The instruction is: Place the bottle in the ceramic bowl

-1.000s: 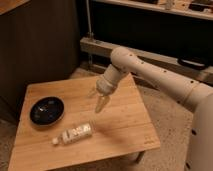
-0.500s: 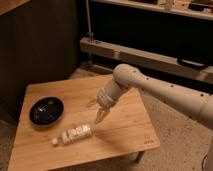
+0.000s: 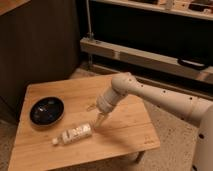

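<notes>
Item 1, your gripper (image 3: 96, 115): spread and empty, just up-right of the bottle (image 3: 75, 134), which lies on its side on the table (image 3: 127, 136), long axis lower-left to upper-right, cap lower-left end, near the ceramic bowl (image 3: 46, 111).

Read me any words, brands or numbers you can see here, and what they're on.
Bottle: pale label, too blurred to read.
Bowl: no writing seen.
Table: no writing seen.
Claw, close by the bottle's capless end: no writing seen.
</notes>
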Controlling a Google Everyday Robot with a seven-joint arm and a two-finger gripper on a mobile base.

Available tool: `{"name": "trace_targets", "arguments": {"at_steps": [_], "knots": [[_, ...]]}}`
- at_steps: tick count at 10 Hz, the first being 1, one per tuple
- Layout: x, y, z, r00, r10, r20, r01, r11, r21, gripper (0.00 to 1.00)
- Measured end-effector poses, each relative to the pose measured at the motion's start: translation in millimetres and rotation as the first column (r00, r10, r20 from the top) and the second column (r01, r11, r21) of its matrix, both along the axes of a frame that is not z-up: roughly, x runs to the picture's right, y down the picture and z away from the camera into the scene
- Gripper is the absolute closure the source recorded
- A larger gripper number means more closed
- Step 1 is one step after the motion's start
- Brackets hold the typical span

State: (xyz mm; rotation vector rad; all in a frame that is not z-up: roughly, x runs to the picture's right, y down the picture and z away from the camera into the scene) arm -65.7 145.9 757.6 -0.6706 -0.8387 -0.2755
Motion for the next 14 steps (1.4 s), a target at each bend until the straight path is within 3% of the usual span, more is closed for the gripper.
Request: {"name": "trace_targets", "arguments": {"at_steps": [4, 10, 11, 14], "knots": [[-15, 19, 13.1, 1.000, -0.015, -0.008, 0.014, 0.9996, -0.023, 0.35], [-55, 73, 35.2, 0.998, -0.069, 0.016, 0.070, 0.9920, -0.105, 0.36], [-61, 80, 37.9, 0.997, -0.077, 0.019, 0.078, 0.9896, -0.120, 0.41], [-76, 91, 44.2, 0.992, -0.122, 0.013, 0.122, 0.9755, -0.183, 0.73]]}}
